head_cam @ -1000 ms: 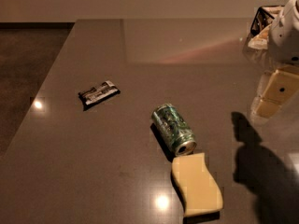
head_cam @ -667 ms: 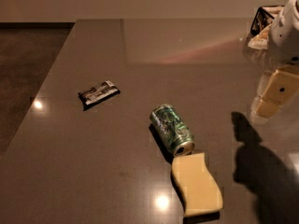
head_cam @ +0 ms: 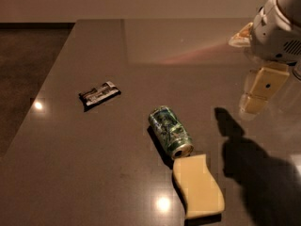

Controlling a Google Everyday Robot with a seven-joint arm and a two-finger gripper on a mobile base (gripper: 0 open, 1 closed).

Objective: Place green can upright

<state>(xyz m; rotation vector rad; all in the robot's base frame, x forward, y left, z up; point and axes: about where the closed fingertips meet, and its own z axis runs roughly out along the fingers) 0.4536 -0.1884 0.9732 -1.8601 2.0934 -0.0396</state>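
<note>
The green can (head_cam: 170, 132) is seen lying on its side on the dark bench (head_cam: 94, 173), well apart from and lower left of the claw (head_cam: 257, 98), which is open.

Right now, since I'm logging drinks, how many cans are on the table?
1. The green can lies on its side on the table, next to the yellow sponge; the tool hangs at the right edge. No other shows.
</note>
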